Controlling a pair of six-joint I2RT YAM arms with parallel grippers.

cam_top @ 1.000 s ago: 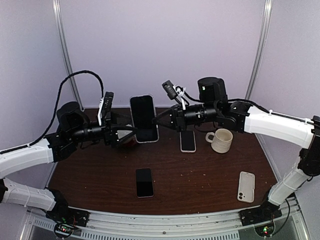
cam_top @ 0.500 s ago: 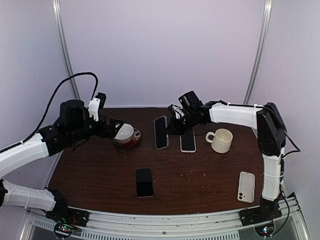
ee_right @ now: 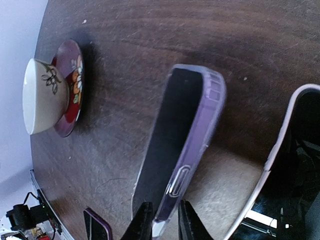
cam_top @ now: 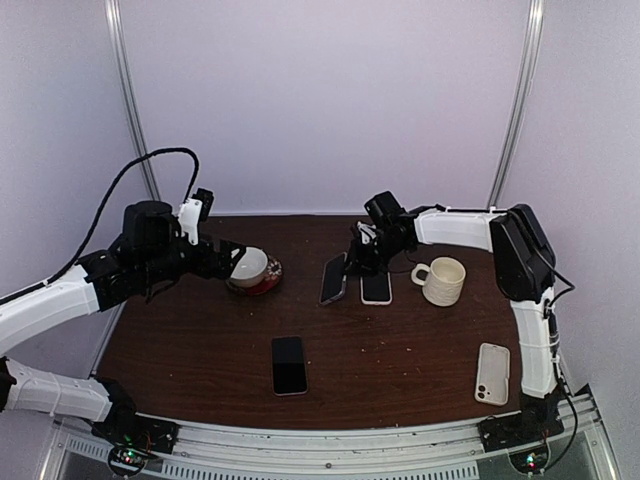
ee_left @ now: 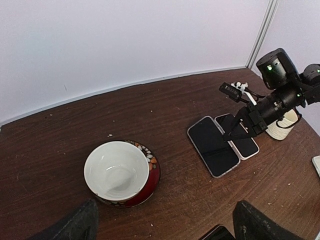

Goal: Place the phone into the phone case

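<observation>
A phone in a purple case [ee_right: 185, 135] rests tilted on the dark table, its left edge down, right beside a white-rimmed phone [cam_top: 376, 288]. My right gripper [ee_right: 162, 220] has a fingertip close against each face of the purple-cased phone's [cam_top: 333, 280] near edge. From the left wrist view that phone [ee_left: 213, 146] looks almost flat, the right gripper [ee_left: 235, 131] at its right edge. My left gripper [ee_left: 165, 227] is wide open and holds nothing, hovering near a white bowl [ee_left: 117, 170]. A white phone case [cam_top: 492, 372] lies at the front right.
The bowl [cam_top: 250, 266] sits on a red flowered saucer [ee_right: 70, 90] at the back left. A cream mug [cam_top: 445, 281] stands right of the phones. A black phone [cam_top: 288, 364] lies face up near the front middle.
The right arm has lowered the purple-cased phone from the air onto the table beside the white-rimmed phone. The left gripper drew back toward the bowl and opened wide.
</observation>
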